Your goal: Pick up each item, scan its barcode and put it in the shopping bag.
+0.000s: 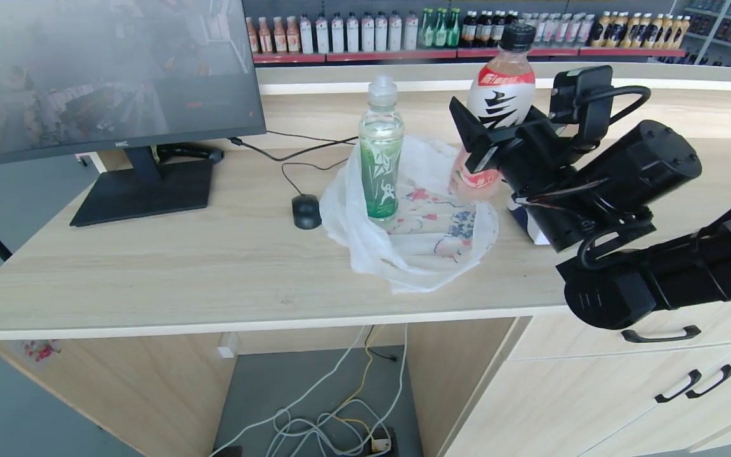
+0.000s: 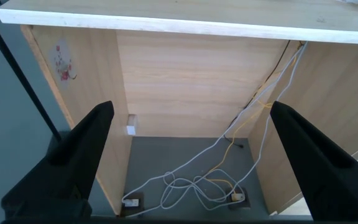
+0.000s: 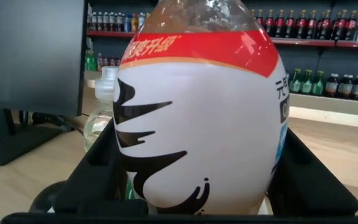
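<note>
Black right pincer (image 1: 495, 136) clamps rounded, glossy plastic bottle (image 1: 502, 89) by crinkled bag (image 1: 416, 247).

The pink bottle (image 1: 500, 95) has a black cap, a red band and a white label with black brush strokes over pale pink drink. The green bottle (image 1: 381, 171) is clear, its label green with white figures, its cap whitish. The bag (image 1: 429, 254) is white with red and blue print. The counter (image 1: 181, 260) is pale wood grain; the mouse (image 1: 306, 211), the monitor (image 1: 105, 70), the right gripper (image 1: 495, 124) and the left gripper (image 2: 191, 155) are black
</note>
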